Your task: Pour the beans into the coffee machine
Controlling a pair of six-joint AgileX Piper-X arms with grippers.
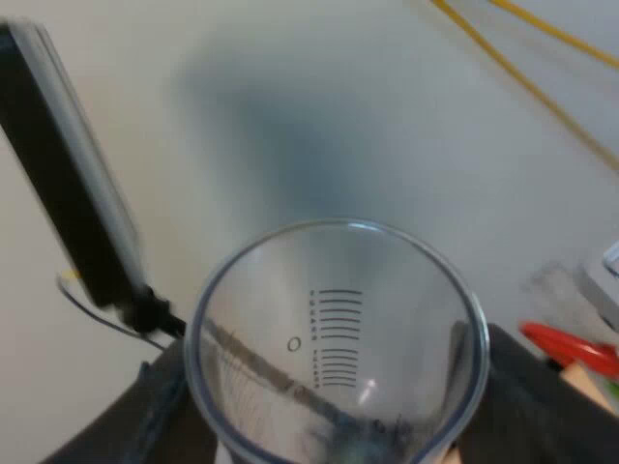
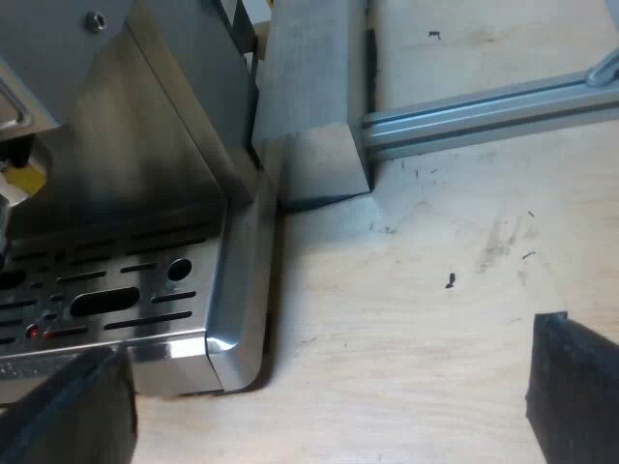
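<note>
Clamping the measuring glass (image 1: 334,348) from both sides: left gripper (image 1: 338,411); dark bits at the glass bottom, can't tell what; right gripper (image 2: 324,396) fingers wide apart, low over table (image 2: 435,290), beside espresso machine (image 2: 126,193) drip tray (image 2: 106,290).

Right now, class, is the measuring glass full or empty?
Nearly empty: the measuring glass is clear down past its scale marks; a few dark bits at the bottom, whether beans cannot tell.
</note>
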